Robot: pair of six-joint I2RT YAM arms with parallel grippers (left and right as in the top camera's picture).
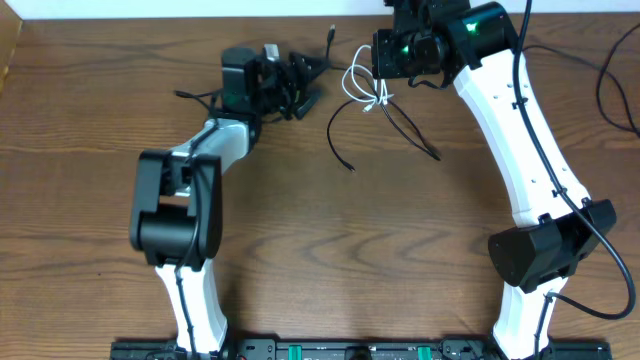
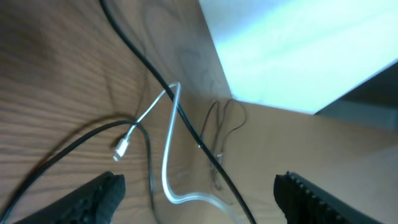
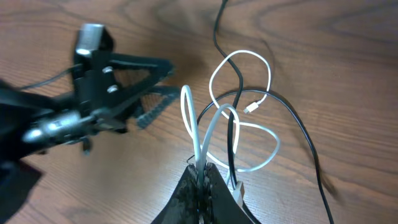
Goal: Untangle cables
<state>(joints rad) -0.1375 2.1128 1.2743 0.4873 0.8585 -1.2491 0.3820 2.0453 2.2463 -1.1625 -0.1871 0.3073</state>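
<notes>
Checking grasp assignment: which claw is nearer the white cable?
Right. The right claw is shut on a loop of the white cable; the left claw is open beside it, not touching.

Brown wood-grain tabletop [image 1: 330,250], evenly lit, filled the overhead view. A pale wall [image 1: 200,6] ran along its far edge, and a black rail [image 1: 330,351] bordered the near edge.

A short white cable [image 3: 193,127] lies in loops, tangled among long thin black cables [image 2: 186,121] on the desk [image 3: 348,50]. One white bend rises steeply, and its small silver plug [image 2: 122,147] rests flat.
</notes>
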